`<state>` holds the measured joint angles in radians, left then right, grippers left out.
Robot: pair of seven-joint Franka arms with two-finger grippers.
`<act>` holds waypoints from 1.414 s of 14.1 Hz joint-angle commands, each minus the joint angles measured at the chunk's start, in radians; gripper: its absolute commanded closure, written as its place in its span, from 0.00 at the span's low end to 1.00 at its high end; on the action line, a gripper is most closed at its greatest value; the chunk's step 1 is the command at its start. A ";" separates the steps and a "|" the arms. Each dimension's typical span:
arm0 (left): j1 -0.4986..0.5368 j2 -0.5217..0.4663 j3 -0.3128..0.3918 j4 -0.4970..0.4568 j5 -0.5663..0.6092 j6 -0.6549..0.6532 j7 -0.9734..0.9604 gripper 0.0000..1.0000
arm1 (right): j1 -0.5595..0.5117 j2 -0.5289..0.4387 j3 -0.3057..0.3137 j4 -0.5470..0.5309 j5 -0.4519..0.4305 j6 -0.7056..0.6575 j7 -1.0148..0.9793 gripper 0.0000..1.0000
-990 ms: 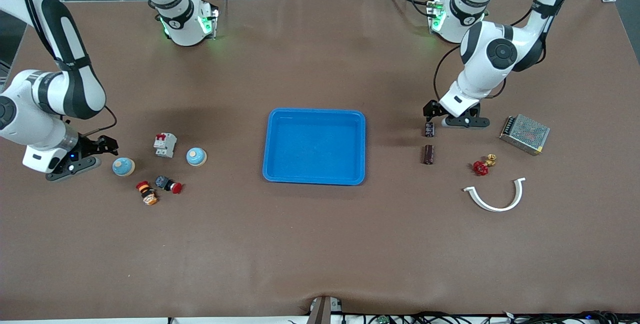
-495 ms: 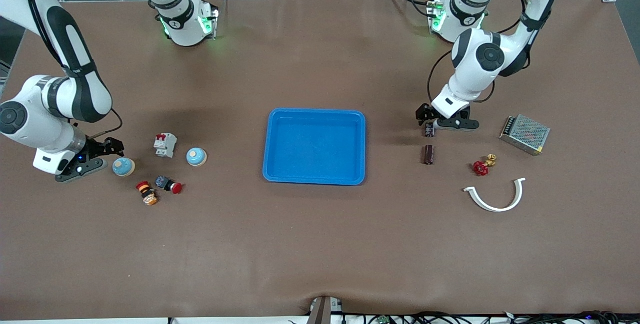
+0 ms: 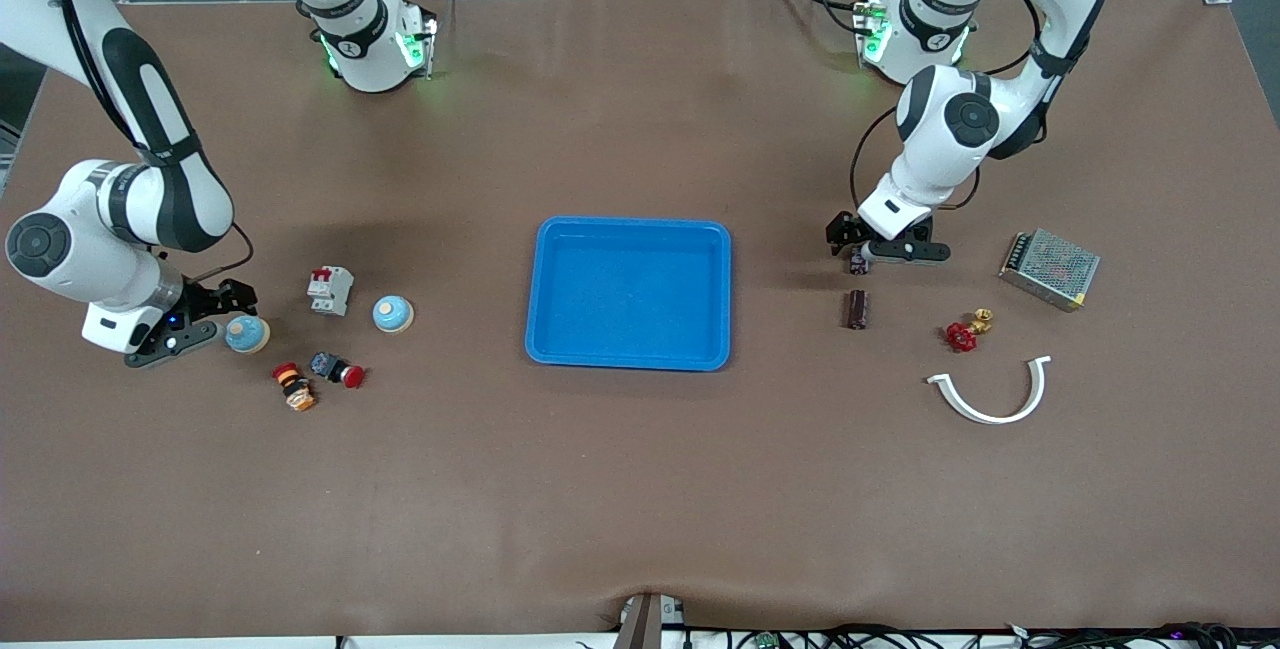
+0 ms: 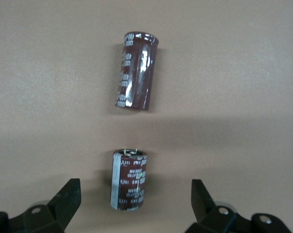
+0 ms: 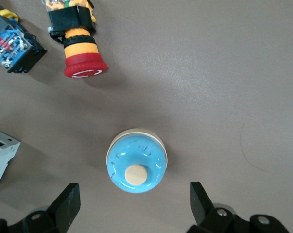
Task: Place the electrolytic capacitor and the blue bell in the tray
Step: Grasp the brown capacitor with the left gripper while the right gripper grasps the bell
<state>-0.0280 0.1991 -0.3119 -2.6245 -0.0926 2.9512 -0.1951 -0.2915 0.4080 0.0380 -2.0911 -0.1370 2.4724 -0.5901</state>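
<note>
Both arms have crept in over the last second, and that is the change I care about. My blue tray (image 3: 629, 293) sits mid-table with nothing in it, so neither item is delivered yet.

On the left arm's end, I have swung the arm toward the tray, and the left gripper (image 3: 856, 247) now hangs over the electrolytic capacitor (image 3: 858, 260) that lies farther from the front camera. In the left wrist view that capacitor (image 4: 129, 185) lies between my spread fingertips (image 4: 67, 199), jaws released and touching nothing. A second capacitor (image 3: 857, 309) lies just nearer the front camera, apart from the first. I judge the first one is lined up for a descent and squeeze.

At the right arm's end, the right gripper (image 3: 222, 314) has slid toward the blue bell (image 3: 246, 333) and now stands just beside it in the front view. The right wrist view puts that bell (image 5: 136, 167) between my open fingers (image 5: 68, 201), nothing grasped. A second blue bell (image 3: 393, 314) sits closer to the tray, beside a white circuit breaker (image 3: 330, 290).

Smaller bits I must avoid: the metal power supply (image 3: 1049, 268), white curved bracket (image 3: 991, 393), red valve (image 3: 963, 333), orange emergency-stop button (image 3: 293, 386) and the red push button (image 3: 337, 369).
</note>
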 commanded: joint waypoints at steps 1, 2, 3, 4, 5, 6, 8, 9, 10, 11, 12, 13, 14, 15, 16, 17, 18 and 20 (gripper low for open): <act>0.000 0.031 -0.007 -0.005 -0.016 0.054 0.017 0.00 | -0.032 0.020 0.017 0.000 -0.010 0.022 -0.011 0.00; 0.000 0.040 -0.007 -0.003 -0.016 0.063 0.020 0.00 | -0.032 0.023 0.017 0.000 -0.010 0.023 -0.011 0.00; 0.000 0.046 -0.006 -0.002 -0.015 0.066 0.023 0.00 | -0.032 0.025 0.017 0.000 -0.012 0.023 -0.011 0.00; 0.000 0.048 -0.004 -0.002 -0.010 0.068 0.025 0.00 | -0.034 0.031 0.017 0.003 -0.012 0.023 -0.011 0.00; 0.002 0.049 -0.004 -0.002 0.010 0.066 0.025 0.00 | -0.035 0.032 0.017 0.003 -0.012 0.026 -0.011 0.00; 0.003 0.051 -0.003 0.000 0.030 0.066 0.025 0.00 | -0.035 0.037 0.017 0.003 -0.012 0.029 -0.011 0.00; 0.008 0.052 0.002 0.001 0.083 0.066 0.028 0.00 | -0.034 0.044 0.017 0.003 -0.012 0.037 -0.011 0.00; 0.014 0.054 0.004 0.004 0.115 0.066 0.026 0.00 | -0.035 0.052 0.017 0.005 -0.012 0.045 -0.011 0.00; 0.019 0.060 0.004 0.008 0.135 0.066 0.026 0.00 | -0.035 0.058 0.017 0.006 -0.012 0.054 -0.011 0.00; 0.020 0.063 0.004 0.009 0.139 0.066 0.026 0.00 | -0.034 0.067 0.017 0.008 -0.012 0.063 -0.011 0.00; 0.020 0.069 0.004 0.014 0.139 0.066 0.026 0.00 | -0.034 0.074 0.017 0.008 -0.012 0.066 -0.011 0.00; 0.020 0.072 0.005 0.018 0.139 0.066 0.026 0.00 | -0.034 0.078 0.017 0.009 -0.012 0.074 -0.011 0.00; 0.020 0.077 0.007 0.021 0.139 0.066 0.026 0.00 | -0.034 0.084 0.017 0.009 -0.012 0.079 -0.011 0.00; 0.020 0.088 0.011 0.027 0.140 0.066 0.026 0.00 | -0.034 0.090 0.017 0.011 -0.012 0.086 -0.011 0.00; 0.020 0.091 0.014 0.029 0.143 0.066 0.026 0.00 | -0.034 0.098 0.017 0.012 -0.012 0.094 -0.011 0.00; 0.020 0.091 0.023 0.029 0.146 0.066 0.026 0.00 | -0.034 0.101 0.017 0.016 -0.012 0.095 -0.011 0.00; 0.020 0.091 0.030 0.029 0.160 0.066 0.026 0.00 | -0.034 0.103 0.017 0.019 -0.012 0.094 -0.011 0.00; 0.020 0.091 0.040 0.029 0.174 0.066 0.026 0.00 | -0.034 0.113 0.017 0.020 -0.012 0.097 -0.011 0.00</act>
<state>-0.0152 0.2794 -0.2822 -2.6035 0.0548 3.0008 -0.1789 -0.3016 0.5037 0.0380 -2.0855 -0.1370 2.5633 -0.5907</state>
